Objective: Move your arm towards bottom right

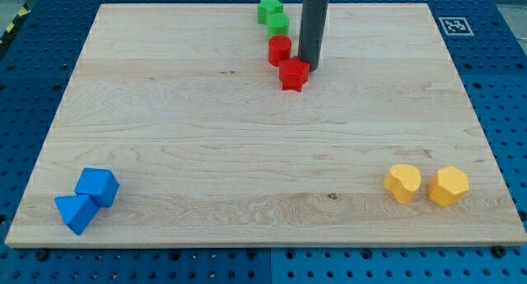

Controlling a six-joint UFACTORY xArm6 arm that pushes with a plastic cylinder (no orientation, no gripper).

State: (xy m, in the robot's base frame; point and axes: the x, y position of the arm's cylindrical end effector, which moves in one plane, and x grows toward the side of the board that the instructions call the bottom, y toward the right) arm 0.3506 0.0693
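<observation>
My tip [309,67] sits at the far middle of the wooden board [206,136], just right of a red star-shaped block [294,73] and so close that I cannot tell whether they touch. There is no hand here to open or close; the rod holds nothing and can only push. A red cylinder [279,50] stands just left of the rod, and farther back are a green cylinder [278,23] and a green star-shaped block [268,8], the four forming a short line running away from the camera.

The goal is the near right corner of the board, where two yellow blocks [426,184] sit side by side. The stretch between my tip and that corner looks bare, so the way is open.

The risks, as I judge them: if the move starts with any drift to the left, the rod would nudge the red star out of place. If the move runs too far, the tip would strike the yellow pair and could shove one off the near edge. Two blue blocks [87,199] at the near left corner are well apart from all this.
</observation>
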